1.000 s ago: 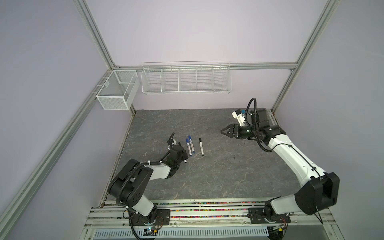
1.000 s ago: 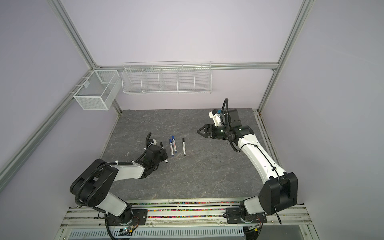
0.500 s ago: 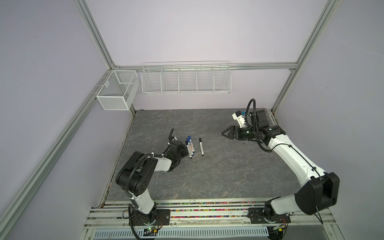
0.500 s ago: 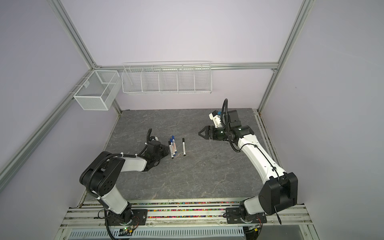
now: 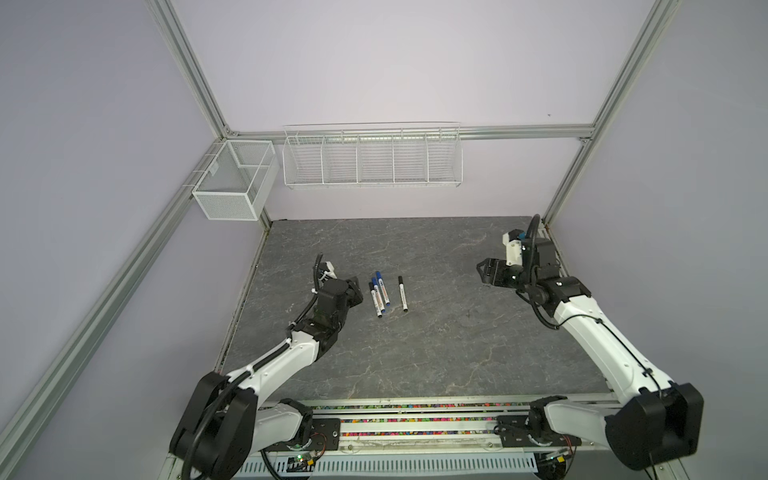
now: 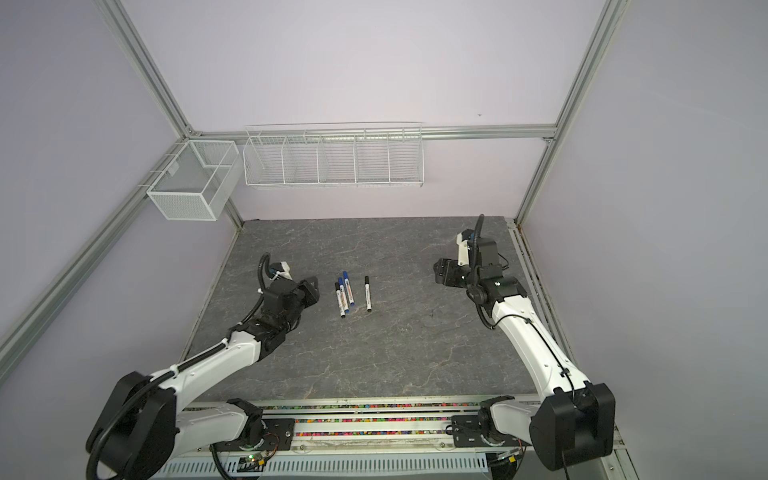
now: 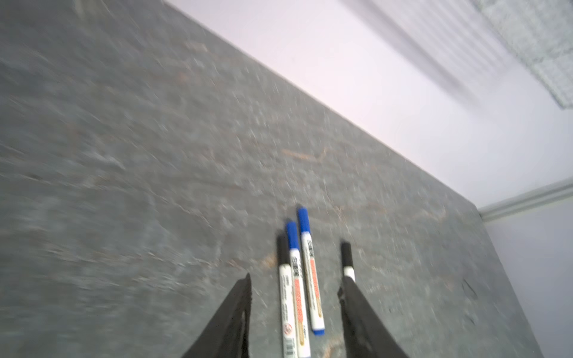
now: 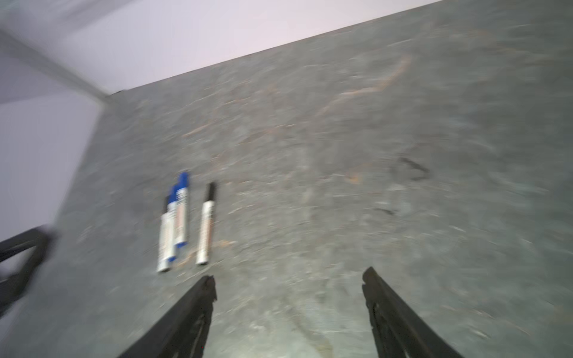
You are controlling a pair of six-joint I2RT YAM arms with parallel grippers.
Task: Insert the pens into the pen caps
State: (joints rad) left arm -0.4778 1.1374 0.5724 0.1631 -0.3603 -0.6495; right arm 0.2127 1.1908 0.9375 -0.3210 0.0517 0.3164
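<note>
My left pincer (image 6: 311,288) hung empty, jaws apart, just beside three pens (image 5: 379,297) lying touching, caps (image 7: 303,220) on. A fourth pen (image 5: 402,294) lay near. I judged that a sideways sweep would roll them or catch two at once. My right pincer (image 5: 484,272), also apart and empty, stood well off. The worktop (image 5: 436,353) was grey and veined, the walls lilac, with wire baskets (image 5: 372,160) hung behind.

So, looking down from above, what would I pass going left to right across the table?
The left arm → bunch of three pens, capped black, blue, blue → lone black-capped pen → right arm.
</note>
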